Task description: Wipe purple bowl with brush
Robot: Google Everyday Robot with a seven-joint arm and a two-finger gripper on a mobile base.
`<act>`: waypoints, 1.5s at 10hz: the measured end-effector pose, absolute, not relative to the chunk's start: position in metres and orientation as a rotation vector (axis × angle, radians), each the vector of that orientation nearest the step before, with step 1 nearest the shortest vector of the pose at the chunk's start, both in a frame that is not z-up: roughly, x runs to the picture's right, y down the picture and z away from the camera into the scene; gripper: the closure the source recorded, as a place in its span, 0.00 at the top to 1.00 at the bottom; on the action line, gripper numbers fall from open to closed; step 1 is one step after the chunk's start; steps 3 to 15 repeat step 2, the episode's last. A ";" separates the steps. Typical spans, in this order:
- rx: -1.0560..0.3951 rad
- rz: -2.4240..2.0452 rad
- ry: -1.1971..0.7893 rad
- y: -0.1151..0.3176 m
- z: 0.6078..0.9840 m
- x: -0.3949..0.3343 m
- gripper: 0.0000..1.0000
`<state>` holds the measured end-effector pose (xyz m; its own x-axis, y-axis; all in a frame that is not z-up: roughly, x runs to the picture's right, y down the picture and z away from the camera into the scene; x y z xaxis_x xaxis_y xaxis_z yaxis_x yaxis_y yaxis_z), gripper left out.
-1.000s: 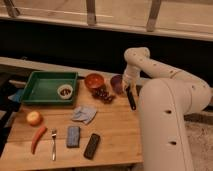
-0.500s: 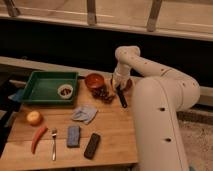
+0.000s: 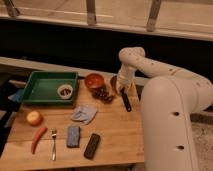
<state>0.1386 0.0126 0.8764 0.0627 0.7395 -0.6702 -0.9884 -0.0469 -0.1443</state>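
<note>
The purple bowl (image 3: 113, 80) stands at the back of the wooden table (image 3: 112, 131), right of the orange-brown bowl (image 3: 94, 80). Only its left edge shows; my white arm covers the rest. My gripper (image 3: 121, 90) hangs at the bowl's near right rim, pointing down. It is shut on the brush (image 3: 125, 102), whose black handle slants down and to the right over the table, just in front of the bowl.
Dark grapes (image 3: 103, 94) lie in front of the orange-brown bowl. A green tray (image 3: 37, 87) at the back left holds a white-rimmed cup (image 3: 64, 91). A grey cloth (image 3: 84, 114), orange fruit (image 3: 34, 118), red chili (image 3: 37, 138), fork (image 3: 53, 144), blue sponge (image 3: 73, 136) and black block (image 3: 91, 145) lie nearer.
My arm swung left with the brush, from the bowl's right side to over the bowl, so it now covers most of it. In the last half second it shifted only slightly.
</note>
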 end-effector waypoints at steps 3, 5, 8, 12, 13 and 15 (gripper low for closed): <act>-0.709 1.487 0.457 0.014 0.874 0.151 0.13; -0.709 1.487 0.457 0.014 0.874 0.151 0.13; -0.709 1.487 0.457 0.014 0.874 0.151 0.13; -0.709 1.487 0.457 0.014 0.874 0.151 0.13; -0.709 1.487 0.457 0.014 0.874 0.151 0.13; -0.709 1.487 0.457 0.014 0.874 0.151 0.13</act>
